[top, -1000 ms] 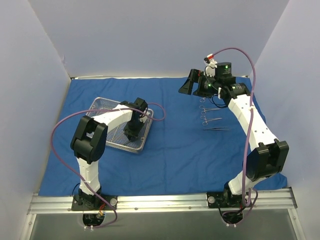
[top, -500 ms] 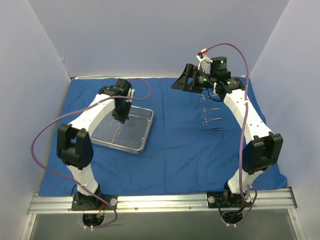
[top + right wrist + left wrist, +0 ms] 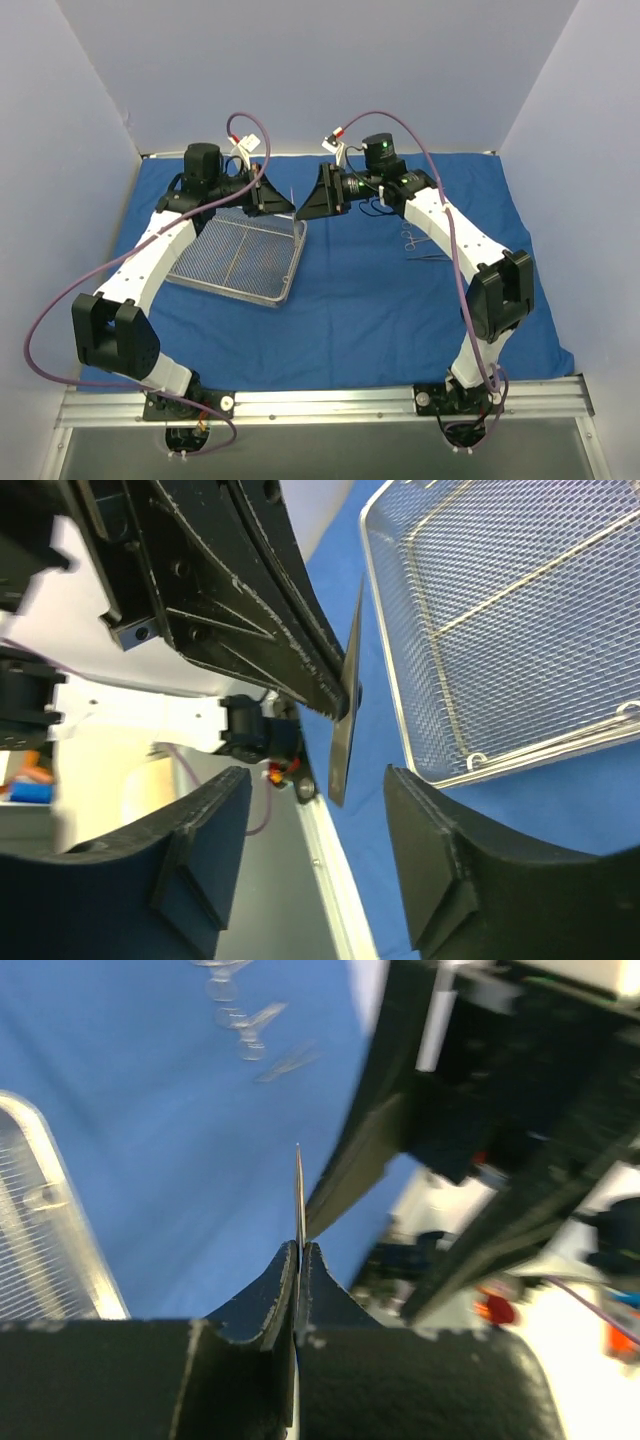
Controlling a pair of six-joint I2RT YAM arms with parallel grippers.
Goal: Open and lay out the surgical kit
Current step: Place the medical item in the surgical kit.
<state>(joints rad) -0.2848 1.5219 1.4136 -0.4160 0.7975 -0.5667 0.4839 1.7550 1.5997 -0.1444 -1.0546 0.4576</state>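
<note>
The left tool (image 3: pixel 298 1252) is pinching a thin steel instrument (image 3: pixel 298 1185) by its middle, holding it in the air above the far right corner of the wire-mesh tray (image 3: pixel 228 292); the right tool (image 3: pixel 322 825) is standing spread, facing it, one finger on either side of one free tip. For a clean handover, the right should probably be closing squarely on that tip before the left lets go; a skewed pinch risks a drop onto the blue cloth (image 3: pixel 360 300), short of the laid-out instruments (image 3: pixel 420 238).
</note>
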